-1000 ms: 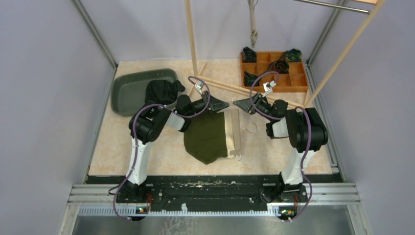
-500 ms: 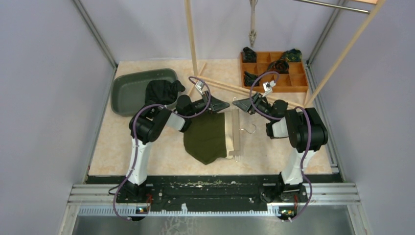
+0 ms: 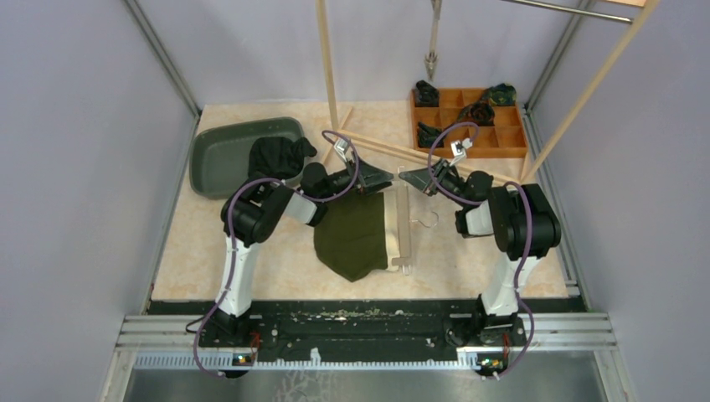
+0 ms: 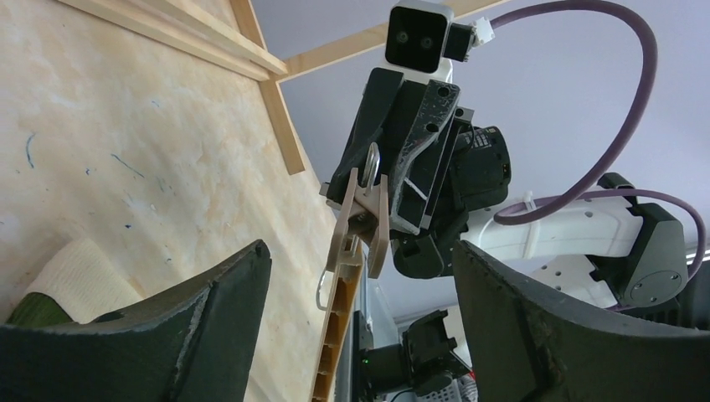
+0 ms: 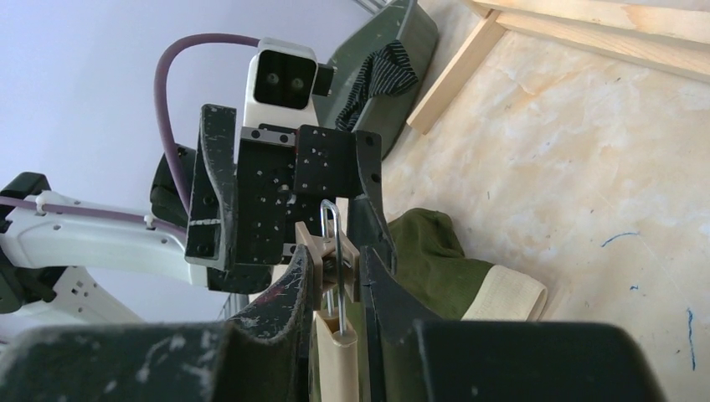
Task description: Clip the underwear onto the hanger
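Observation:
The dark green underwear with a cream waistband lies flat on the table. The beige hanger lies along the waistband edge. My right gripper is shut on the clip at the hanger's far end, its fingers pinching the clip from both sides. My left gripper faces it from the left, open, with the clip ahead of the gap and nothing held. Green cloth lies on the table, well below the raised clip.
A grey bin with dark clothes stands at the back left. A wooden compartment tray with rolled garments sits at the back right. Wooden rack bars lie on the table behind both grippers, and uprights rise from them.
My left gripper's jaws have spread wide apart. The right fingers have drawn in tighter on the clip. Neither arm has shifted noticeably.

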`<state>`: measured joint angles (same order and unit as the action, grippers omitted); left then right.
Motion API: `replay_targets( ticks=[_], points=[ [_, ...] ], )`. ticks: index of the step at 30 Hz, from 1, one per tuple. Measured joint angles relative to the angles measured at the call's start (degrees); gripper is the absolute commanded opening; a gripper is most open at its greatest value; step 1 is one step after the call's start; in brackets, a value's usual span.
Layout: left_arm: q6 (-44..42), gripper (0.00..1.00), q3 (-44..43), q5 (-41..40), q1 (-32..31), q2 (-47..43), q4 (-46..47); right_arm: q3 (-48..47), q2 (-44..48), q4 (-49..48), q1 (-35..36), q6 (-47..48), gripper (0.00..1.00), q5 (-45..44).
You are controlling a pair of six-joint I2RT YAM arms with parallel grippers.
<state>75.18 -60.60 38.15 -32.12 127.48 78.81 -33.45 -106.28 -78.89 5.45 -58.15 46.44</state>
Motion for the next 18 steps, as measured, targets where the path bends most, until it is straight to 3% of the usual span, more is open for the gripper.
replay_targets(
  ticks=[10,18],
  points=[
    [-0.2,0.84,0.8,0.0,0.0,0.0,-0.4,0.0,0.0,-0.5,-0.1,-0.2,0.00,-0.5],
    [-0.9,0.84,6.4,0.0,-0.2,-1.2,-0.3,0.0,0.0,-1.5,-0.3,-1.5,0.00,-2.3]
  ],
)
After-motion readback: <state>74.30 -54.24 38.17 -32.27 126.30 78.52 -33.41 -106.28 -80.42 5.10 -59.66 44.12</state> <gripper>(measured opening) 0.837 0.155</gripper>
